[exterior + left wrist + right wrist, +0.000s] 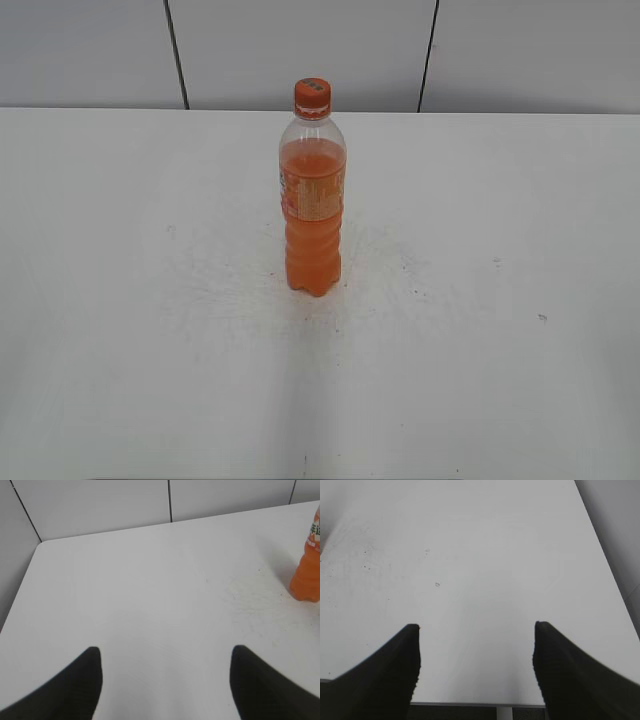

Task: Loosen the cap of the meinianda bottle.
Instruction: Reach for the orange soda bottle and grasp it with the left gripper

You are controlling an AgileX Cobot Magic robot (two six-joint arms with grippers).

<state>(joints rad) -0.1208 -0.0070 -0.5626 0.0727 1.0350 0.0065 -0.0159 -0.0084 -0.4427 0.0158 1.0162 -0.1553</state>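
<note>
The meinianda bottle stands upright near the middle of the white table, filled with orange liquid, with an orange-and-white label band. Its small orange cap sits on top, with a pale mark. In the left wrist view the bottle's lower part shows at the right edge; the cap is out of that view. My left gripper is open and empty, far left of the bottle. My right gripper is open and empty over the table's near right edge. Neither gripper shows in the exterior view.
The table has faint scuff marks around the bottle and a few small dark specks. A panelled grey wall runs behind the table's far edge. The table's front edge lies just under the right gripper.
</note>
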